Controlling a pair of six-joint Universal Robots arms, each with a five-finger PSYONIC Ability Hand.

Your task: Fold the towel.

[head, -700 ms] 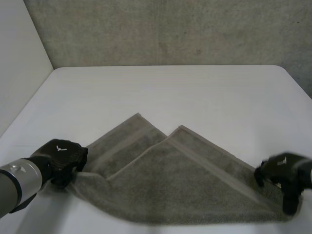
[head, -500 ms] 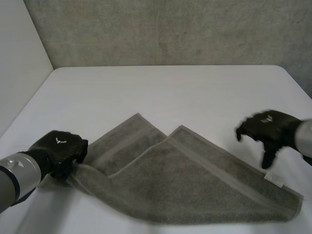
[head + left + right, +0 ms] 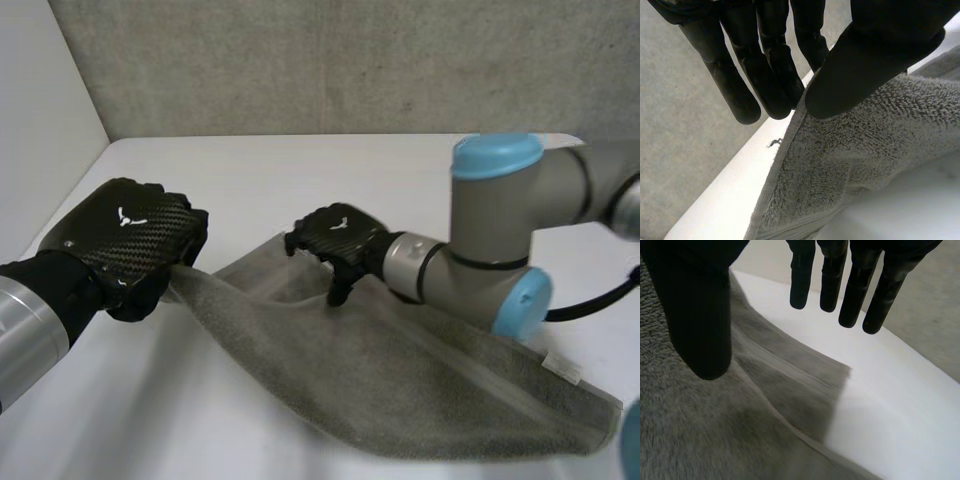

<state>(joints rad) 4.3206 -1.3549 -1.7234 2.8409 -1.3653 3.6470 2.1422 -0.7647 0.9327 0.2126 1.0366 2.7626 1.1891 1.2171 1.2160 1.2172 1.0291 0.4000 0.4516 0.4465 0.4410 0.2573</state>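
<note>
My left hand [image 3: 125, 245] has an edge of the grey terry towel [image 3: 400, 370] pinched between its thumb [image 3: 875, 55] and fingers [image 3: 775, 75] and holds it up off the white table [image 3: 300, 170]. The cloth slopes down from that grip to where the rest lies flat, over by my right arm [image 3: 500, 230]. My right hand [image 3: 335, 240] hangs over the towel's folded part with its fingers straight, spread well away from the thumb, and holds nothing (whether a fingertip touches the pile I cannot tell). A folded corner lies just past its fingertips, with bare table beyond. That grey, blue-capped arm reaches across the towel, and a concrete wall [image 3: 350, 60] stands past the table. A small white tag [image 3: 562, 368] sits at the towel's edge farthest from my left hand, its print too small to read. A white emblem [image 3: 125, 213] marks the back of my left hand.
</note>
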